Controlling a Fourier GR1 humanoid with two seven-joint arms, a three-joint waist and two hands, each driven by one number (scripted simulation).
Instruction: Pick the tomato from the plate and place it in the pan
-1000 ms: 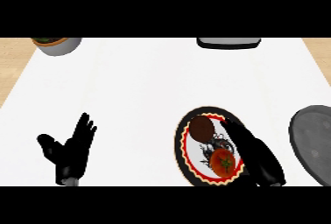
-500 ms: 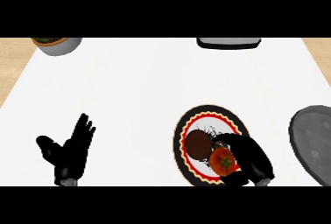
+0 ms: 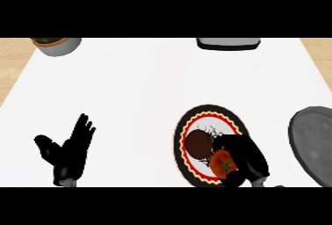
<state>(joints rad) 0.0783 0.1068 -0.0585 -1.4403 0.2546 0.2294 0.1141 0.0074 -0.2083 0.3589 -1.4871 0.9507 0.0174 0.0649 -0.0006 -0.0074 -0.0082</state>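
Observation:
A red tomato [image 3: 224,164] with a green stalk lies on the lower part of a round plate [image 3: 209,112] with a black rim and a red zigzag ring. My right hand [image 3: 246,159] lies over the plate's right side, its fingers and thumb curled round the tomato from the right. A dark brown round patch [image 3: 198,144] shows on the plate just left of the hand. The grey pan [image 3: 315,143] sits at the right edge, partly cut off. My left hand [image 3: 66,148] rests open at the lower left, fingers up.
A grey bowl [image 3: 58,45] with dark contents stands at the far left corner. A grey and black box-like object [image 3: 229,42] sits at the far edge, right of the middle. The white counter top [image 3: 142,88] ends in wooden floor on both sides.
My right hand has edged a little to the left and curled its fingers round the tomato. The left hand has stayed where it was.

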